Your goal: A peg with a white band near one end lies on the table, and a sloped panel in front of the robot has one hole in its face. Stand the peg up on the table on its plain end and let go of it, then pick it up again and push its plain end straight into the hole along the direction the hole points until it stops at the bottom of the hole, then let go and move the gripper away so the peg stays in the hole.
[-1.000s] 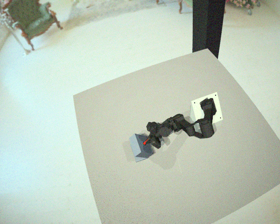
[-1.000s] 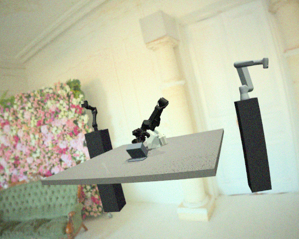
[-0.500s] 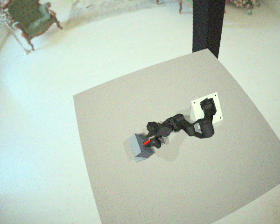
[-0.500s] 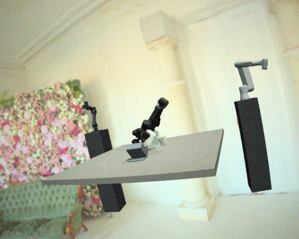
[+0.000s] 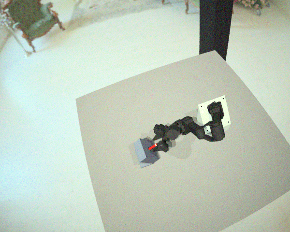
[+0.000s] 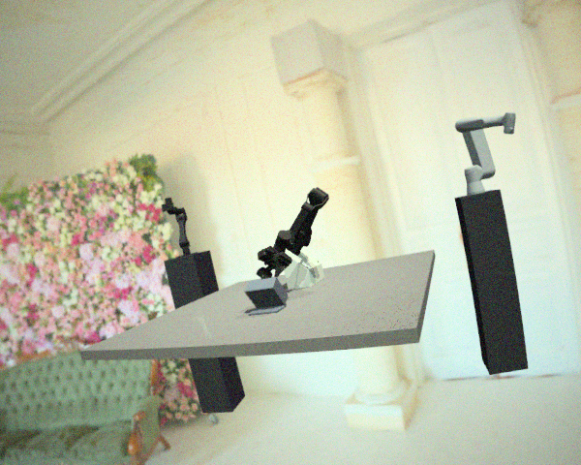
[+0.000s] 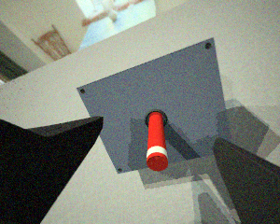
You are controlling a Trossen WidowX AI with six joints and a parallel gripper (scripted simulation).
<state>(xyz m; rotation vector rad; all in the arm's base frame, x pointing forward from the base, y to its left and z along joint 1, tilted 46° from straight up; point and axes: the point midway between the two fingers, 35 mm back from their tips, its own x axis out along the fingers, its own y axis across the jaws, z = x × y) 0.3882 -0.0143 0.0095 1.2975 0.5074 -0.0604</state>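
The red peg (image 5: pixel 152 146) (image 7: pixel 157 140) sticks out of the hole in the blue-grey sloped panel (image 5: pixel 142 151) (image 6: pixel 265 294) (image 7: pixel 187 84). Its plain end is inside the hole, and its white-banded end points toward the wrist camera. My gripper (image 5: pixel 158 145) (image 6: pixel 264 272) (image 7: pixel 157 132) is open wide. One dark finger stands on each side of the peg's banded end, and neither touches it. In the exterior view the peg is hidden behind the panel and the gripper.
The panel stands on the grey table (image 5: pixel 190 187) (image 6: pixel 355 310). The arm's white base plate (image 5: pixel 202 112) is at the right. Black pillars (image 5: pixel 215 24) (image 6: pixel 491 280) (image 6: pixel 191 275) stand beside the table; two of them carry camera arms.
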